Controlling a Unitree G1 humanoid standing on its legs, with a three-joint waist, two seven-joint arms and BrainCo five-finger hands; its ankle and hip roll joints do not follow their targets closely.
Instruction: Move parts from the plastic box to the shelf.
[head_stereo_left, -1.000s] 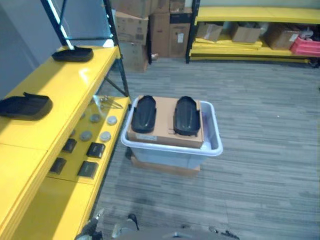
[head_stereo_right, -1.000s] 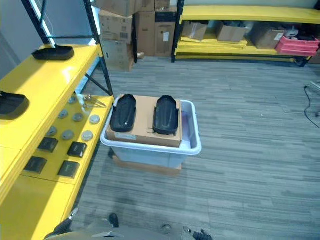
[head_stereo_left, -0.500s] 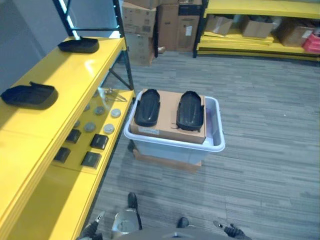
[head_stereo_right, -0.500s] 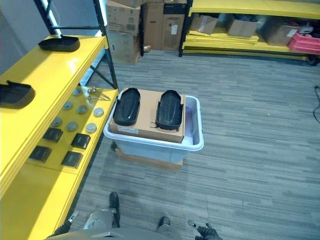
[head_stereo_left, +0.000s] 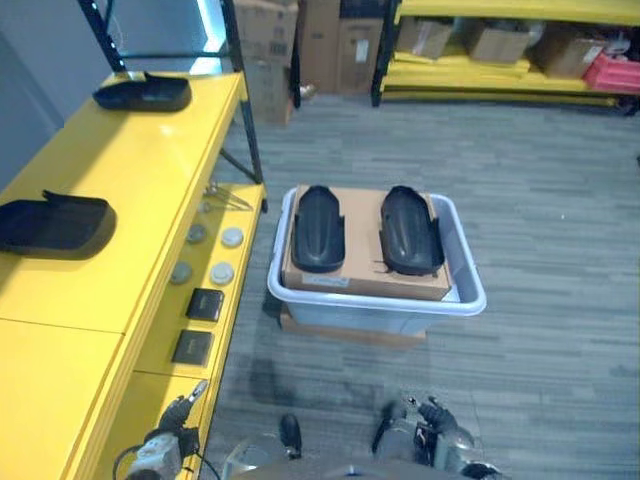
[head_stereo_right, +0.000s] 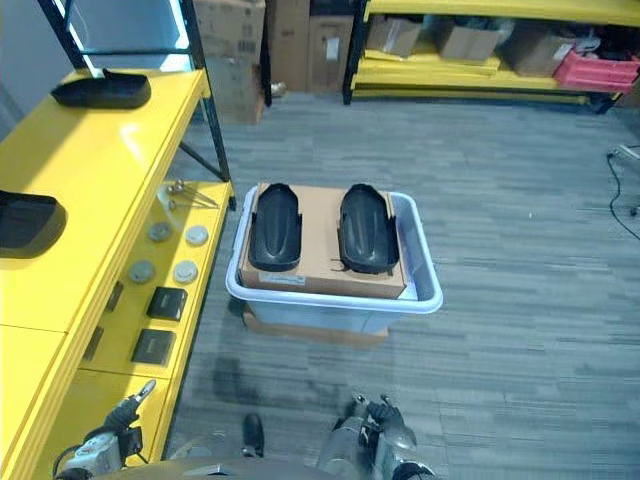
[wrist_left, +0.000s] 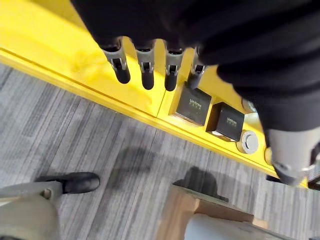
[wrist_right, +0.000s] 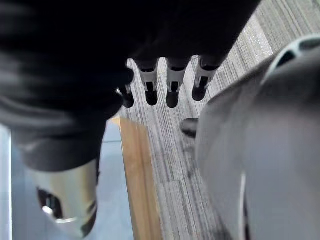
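Left eye view gives me two black parts (head_stereo_left: 365, 230) on cardboard in the plastic box (head_stereo_left: 470, 290); my left hand (wrist_left: 145, 67) and right hand (wrist_right: 170, 85) hang relaxed, empty.

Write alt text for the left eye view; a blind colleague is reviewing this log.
Two black parts lie side by side on a cardboard box in a plastic box on the floor. Two more black parts rest on the yellow shelf to the robot's left.
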